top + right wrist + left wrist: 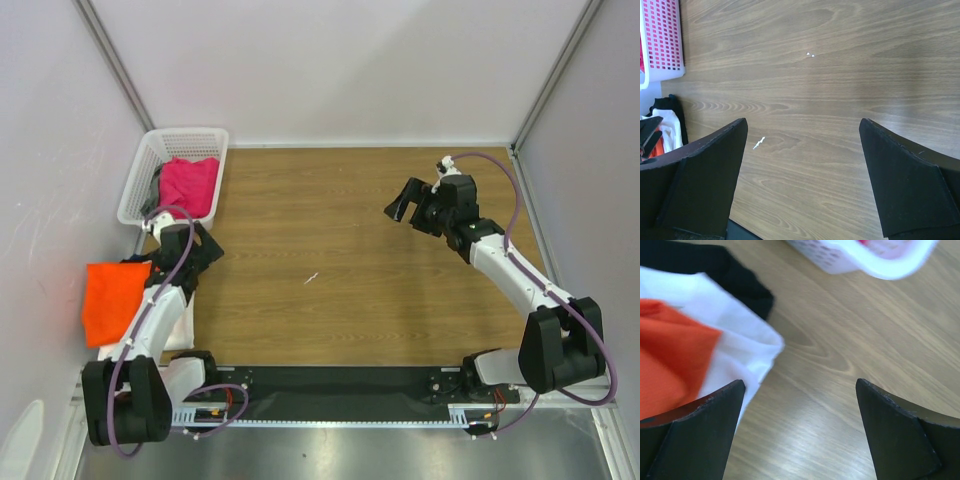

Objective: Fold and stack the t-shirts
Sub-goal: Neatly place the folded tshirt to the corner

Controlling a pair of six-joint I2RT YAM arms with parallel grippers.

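The folded orange t-shirt (115, 298) lies on top of a stack at the table's left edge, over a white t-shirt (180, 330). In the left wrist view the orange shirt (670, 355) lies on the white one (742, 337), with a dark one (715, 270) beneath. A magenta-pink t-shirt (190, 185) and a grey one (160, 187) lie in the basket. My left gripper (205, 250) is open and empty just right of the stack; it also shows in its own view (800, 390). My right gripper (415, 205) is open and empty above the table's right part, and shows in its own view (802, 130).
The white lattice basket (150, 160) stands at the back left; it shows too in the left wrist view (865, 262) and the right wrist view (660, 45). A small white scrap (311, 277) lies mid-table. Grey walls close in the left, back and right.
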